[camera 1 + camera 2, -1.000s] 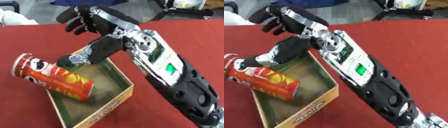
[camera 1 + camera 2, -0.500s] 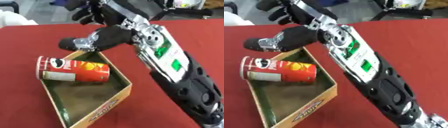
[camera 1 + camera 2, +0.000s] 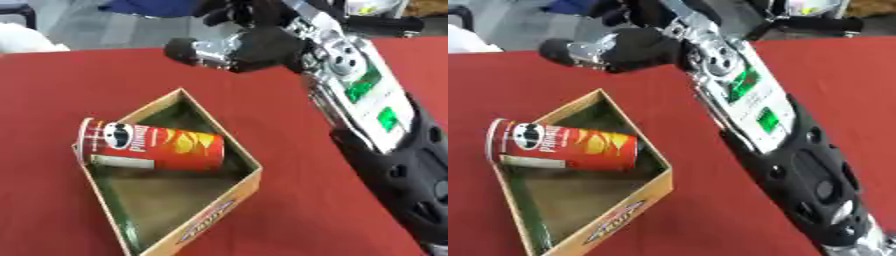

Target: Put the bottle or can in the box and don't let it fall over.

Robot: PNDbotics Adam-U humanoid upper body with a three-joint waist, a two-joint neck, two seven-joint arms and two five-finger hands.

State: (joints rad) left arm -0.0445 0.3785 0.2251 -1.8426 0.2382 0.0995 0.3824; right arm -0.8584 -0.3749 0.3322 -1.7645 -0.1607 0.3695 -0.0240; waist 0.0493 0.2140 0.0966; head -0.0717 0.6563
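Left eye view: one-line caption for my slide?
Red can lying on its side across the box rim, right hand raised clear above.

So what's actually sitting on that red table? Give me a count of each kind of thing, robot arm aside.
Red cylindrical crisp can, lying on its side across the box's rim: 1
Open tan cardboard box: 1
Total: 2 things on the red table
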